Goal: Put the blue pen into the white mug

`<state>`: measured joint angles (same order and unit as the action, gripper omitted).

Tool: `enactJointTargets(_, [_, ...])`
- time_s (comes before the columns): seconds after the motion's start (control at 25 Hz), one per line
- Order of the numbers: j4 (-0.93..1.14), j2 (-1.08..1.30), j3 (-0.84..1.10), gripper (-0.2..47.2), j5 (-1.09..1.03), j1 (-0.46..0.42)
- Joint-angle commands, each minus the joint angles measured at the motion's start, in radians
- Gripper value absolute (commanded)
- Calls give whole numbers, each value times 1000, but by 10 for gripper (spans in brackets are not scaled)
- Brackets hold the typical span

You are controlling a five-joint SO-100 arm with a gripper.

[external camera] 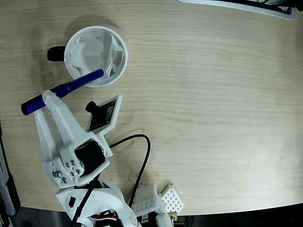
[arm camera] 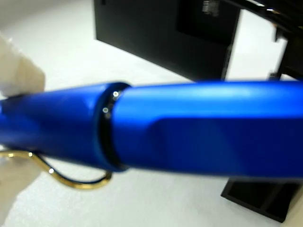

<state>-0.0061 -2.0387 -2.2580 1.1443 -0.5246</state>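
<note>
Right up against the wrist camera the blue pen [arm camera: 189, 130] fills the view as a thick glossy bright-blue barrel lying crosswise, with a dark ring where 2 sections meet and a thin gold-coloured wire loop [arm camera: 71, 177] curling below it; behind it stand blurred black box shapes on a pale surface. From the fixed view, the arm's base of white printed plastic sits at the bottom edge, with a black cable [external camera: 142, 161] looping off it across the worktop [external camera: 213, 118], a pale wood-grain laminate. The white arm reaches up the left side to the gripper [external camera: 49, 100], whose jaws are pinching the blue pen [external camera: 64, 92] near its lower-left end. The pen is slim and tilted, its lower-left end sticking out past the jaws over the worktop and its upper-right tip lying across the near rim of the white mug [external camera: 96, 56]. I cannot tell whether the tip touches the rim. The mug is round, white, with a black handle on its left side, and crumpled white lining inside. Farthest off, a pale flat edge crosses the top right corner.
</note>
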Motion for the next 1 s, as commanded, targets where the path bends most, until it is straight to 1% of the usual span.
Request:
enactJointTargets(0.0, [-66, 17, -6, -1, 23, -6])
enactJointTargets(0.28, [-101, 87, 26, 0, 15, 3])
enactJointTargets(0.32, [-103, 95, 35, 16, 14, 3])
enactJointTargets(0.36, [-103, 98, 41, 71, 12, 2])
enactJointTargets(0.48, [-103, 100, 49, 195, 2, -6])
enactJointTargets(0.6, [-103, 100, 44, 287, -5, -18])
enactJointTargets(0.64, [-103, 98, 43, 308, -6, -23])
enactJointTargets(0.68, [-103, 97, 43, 311, -6, -23])
enactJointTargets(0.8, [-103, 72, 41, 309, -15, -21])
enactJointTargets(0.84, [-103, 58, 41, 280, -26, -21])
enactJointTargets(0.92, [-103, 21, 34, 131, -67, -21])
enactJointTargets(0.96, [-103, -2, 29, 35, -97, -23])
